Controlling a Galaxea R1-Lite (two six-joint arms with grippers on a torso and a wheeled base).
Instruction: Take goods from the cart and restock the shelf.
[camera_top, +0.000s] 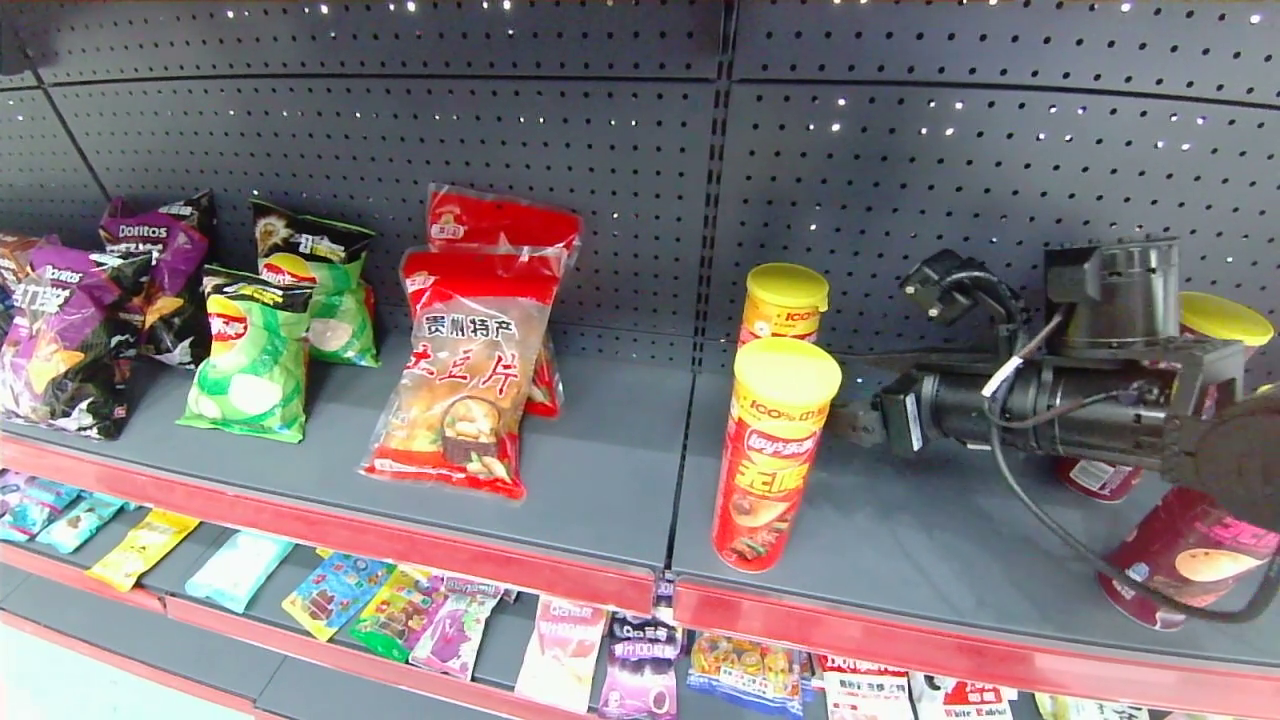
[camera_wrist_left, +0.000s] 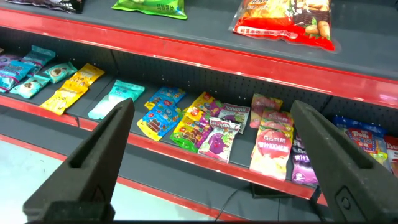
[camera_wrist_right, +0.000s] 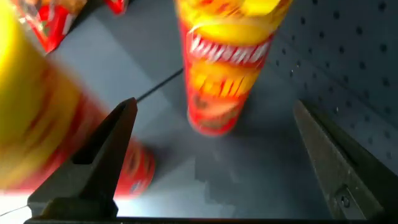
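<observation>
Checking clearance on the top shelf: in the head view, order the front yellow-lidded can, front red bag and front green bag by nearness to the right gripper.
Nearest first from the right gripper:
1. front yellow-lidded can, right beside it, on its left.
2. front red bag, further left.
3. front green bag, furthest left of the three.

Standing on grey shelf (camera_top: 600, 480) just ahead of right gripper (camera_top: 850, 422): yellow-lidded cans (camera_top: 775, 455); leaning well beyond: snack bags (camera_top: 460, 390).
</observation>
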